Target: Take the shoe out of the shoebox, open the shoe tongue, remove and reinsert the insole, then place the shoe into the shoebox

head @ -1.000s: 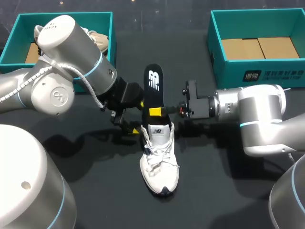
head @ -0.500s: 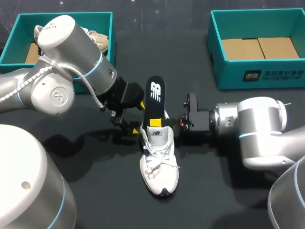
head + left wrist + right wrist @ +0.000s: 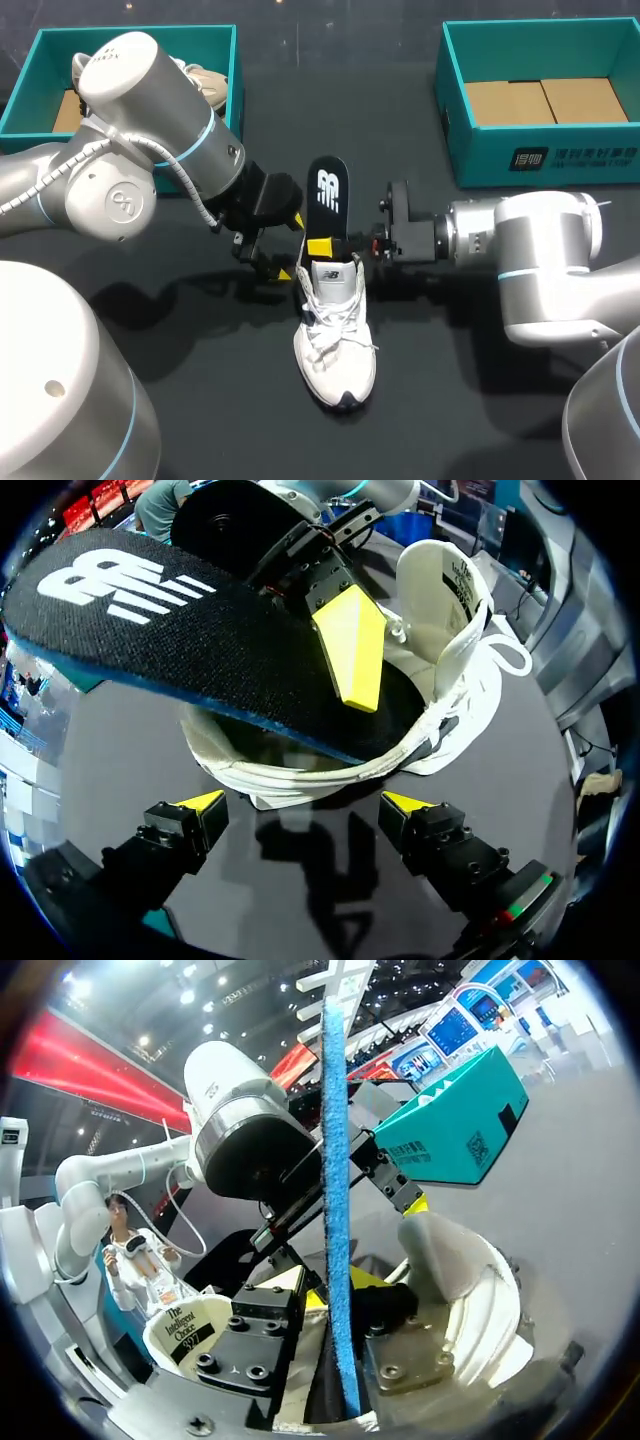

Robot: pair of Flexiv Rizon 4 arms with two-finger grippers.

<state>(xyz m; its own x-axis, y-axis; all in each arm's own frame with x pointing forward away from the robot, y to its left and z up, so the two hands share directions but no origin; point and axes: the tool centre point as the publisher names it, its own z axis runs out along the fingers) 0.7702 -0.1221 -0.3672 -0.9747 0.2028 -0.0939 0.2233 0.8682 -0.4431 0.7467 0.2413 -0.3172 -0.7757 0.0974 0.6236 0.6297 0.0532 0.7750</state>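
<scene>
1. One black insole point(image 3: 326, 200) is the thing in hand. Its front end is tucked down into the mouth of the white shoe point(image 3: 335, 340), and its printed heel end rises at a slant up and out behind the shoe's heel.
2. It looks thin, light and bendy, with a cloth top over blue foam. I judge it will buckle if pushed from its far end, so the best hold is a flat pinch at mid-length, close to the shoe's collar.
3. The right gripper point(image 3: 322, 247) is part open around the insole just above the shoe's opening, with one yellow finger lying on its top face.
4. The shoe lies on the dark table point(image 3: 450, 400), toe pointing away from the insole. It is soft-sided and probably light enough to slide, so its heel needs bracing.
5. The left gripper point(image 3: 305, 805) sits spread just behind the shoe's heel, grasping nothing.
6. A teal shoebox point(image 3: 455, 120) stands well beyond the shoe on the right arm's side. Another shoebox point(image 3: 40, 60) stands on the left arm's side.
</scene>
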